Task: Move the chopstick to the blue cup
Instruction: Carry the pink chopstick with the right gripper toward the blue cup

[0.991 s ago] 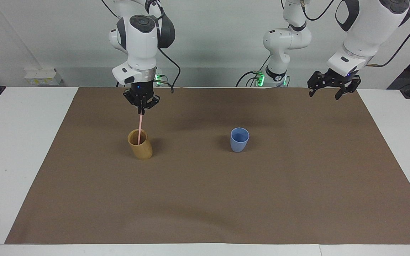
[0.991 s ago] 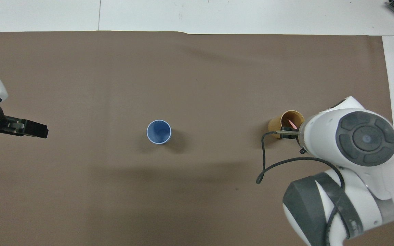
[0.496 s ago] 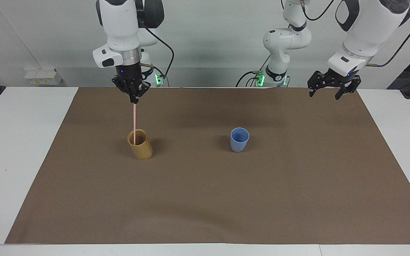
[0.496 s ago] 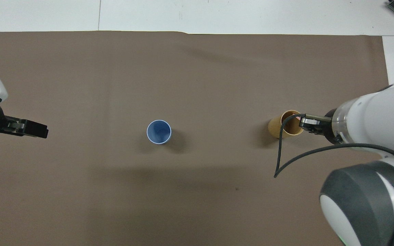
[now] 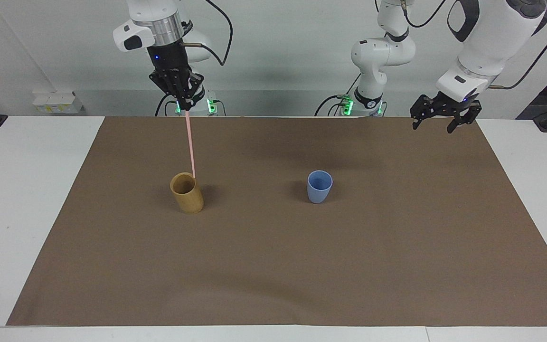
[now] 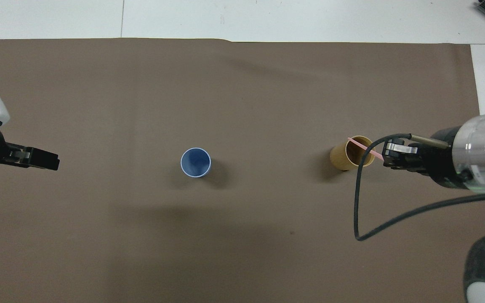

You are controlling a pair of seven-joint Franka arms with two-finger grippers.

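Observation:
My right gripper (image 5: 185,104) is shut on the top end of the pale-pink chopstick (image 5: 190,145) and holds it high over the tan bamboo-coloured cup (image 5: 187,194). The stick hangs almost upright, with its lower tip at the level of that cup's rim. In the overhead view the chopstick (image 6: 364,148) crosses the tan cup's (image 6: 345,159) mouth from my right gripper (image 6: 386,156). The blue cup (image 5: 319,186) stands upright and empty mid-table, toward the left arm's end from the tan cup; it also shows in the overhead view (image 6: 195,162). My left gripper (image 5: 437,122) waits open at its end of the table.
A brown mat (image 5: 273,266) covers most of the white table. A black cable (image 6: 358,202) loops from my right wrist over the mat near the tan cup.
My right gripper has risen with the chopstick, drawing it up out of the tan cup until the tip is at the rim. The left arm has not moved.

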